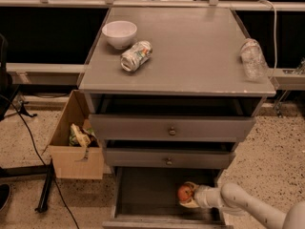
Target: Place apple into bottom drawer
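Camera view — gripper (188, 195): reaching from right, inside bottom drawer (143, 194)
Jaws: pinching apple (184, 192) — at their left end

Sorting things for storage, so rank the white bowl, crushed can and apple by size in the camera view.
White bowl, crushed can close behind, apple smallest. The gripper holds the apple in the bottom drawer.

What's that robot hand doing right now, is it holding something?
Gripper: closed on the apple, inside the open bottom drawer.
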Tool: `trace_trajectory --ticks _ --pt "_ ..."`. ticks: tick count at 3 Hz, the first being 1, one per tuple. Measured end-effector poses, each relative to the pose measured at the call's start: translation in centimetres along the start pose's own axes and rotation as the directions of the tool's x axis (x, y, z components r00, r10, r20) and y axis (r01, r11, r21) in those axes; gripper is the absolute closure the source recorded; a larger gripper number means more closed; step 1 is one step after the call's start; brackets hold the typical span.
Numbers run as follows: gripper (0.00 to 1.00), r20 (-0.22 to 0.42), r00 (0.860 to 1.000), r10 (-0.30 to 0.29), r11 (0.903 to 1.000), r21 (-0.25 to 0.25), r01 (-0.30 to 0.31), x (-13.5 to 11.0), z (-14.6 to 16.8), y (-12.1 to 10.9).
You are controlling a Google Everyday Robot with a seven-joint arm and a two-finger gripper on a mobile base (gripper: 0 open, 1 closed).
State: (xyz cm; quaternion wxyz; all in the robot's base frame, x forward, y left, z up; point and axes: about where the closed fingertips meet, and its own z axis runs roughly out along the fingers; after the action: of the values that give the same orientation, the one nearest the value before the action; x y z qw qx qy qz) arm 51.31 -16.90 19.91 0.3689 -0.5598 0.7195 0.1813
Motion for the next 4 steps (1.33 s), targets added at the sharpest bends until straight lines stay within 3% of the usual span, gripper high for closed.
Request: trace_trajectory --ticks 1,2,3,4 --pt "1.00 0.012 0.999 0.040 0.9992 -0.009 -0.040 1.8 2.7 -0.5" --pt "1.00 0.035 0.996 0.086 0.9951 -0.053 -0.084 3.7 7.9 -1.0" --pt "1.00 0.035 0.996 0.085 0.9953 -0.050 -0.084 3.7 7.9 -1.1" --pt "0.81 0.035 0.996 0.085 0.9953 -0.050 -0.084 3.7 7.9 -1.1"
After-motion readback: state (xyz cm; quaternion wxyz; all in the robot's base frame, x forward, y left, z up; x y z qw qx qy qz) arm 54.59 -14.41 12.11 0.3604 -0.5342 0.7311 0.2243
